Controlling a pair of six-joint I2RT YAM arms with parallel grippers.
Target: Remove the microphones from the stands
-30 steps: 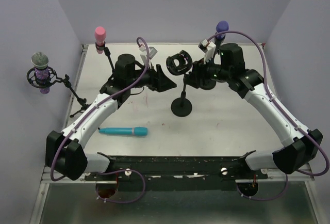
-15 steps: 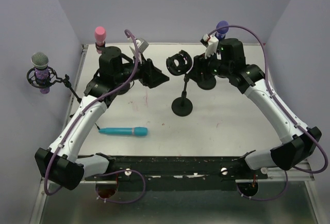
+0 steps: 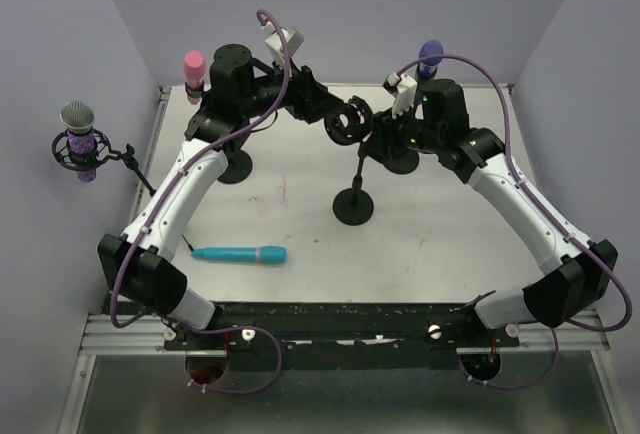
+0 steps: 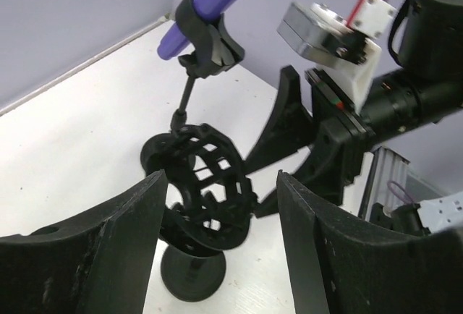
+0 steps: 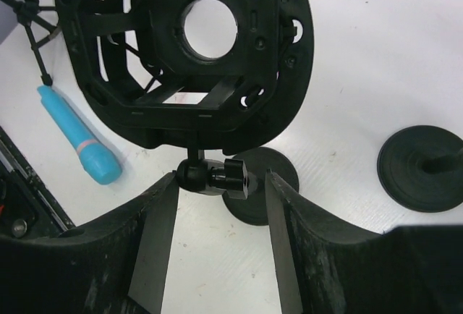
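Note:
The black stand (image 3: 352,210) in the middle of the table carries an empty black shock mount (image 3: 348,121). A teal microphone (image 3: 240,254) lies flat on the table, front left, apart from both grippers. My left gripper (image 3: 325,114) hangs open just left of the mount; in the left wrist view the mount (image 4: 206,176) sits beyond and between the spread fingers (image 4: 123,242), untouched. My right gripper (image 5: 221,184) is open, straddling the ball joint (image 5: 210,176) under the mount (image 5: 210,32); a gap shows on the knob side.
A pink microphone (image 3: 193,66) on a stand is at the back left, a purple one (image 3: 430,52) in a clip at the back right, and a grey one (image 3: 78,124) in a shock mount beyond the table's left edge. Walls enclose three sides.
My left arm has risen and swung toward the back, bringing its open gripper up beside the empty mount. The right arm has barely moved. The teal microphone has stayed put.

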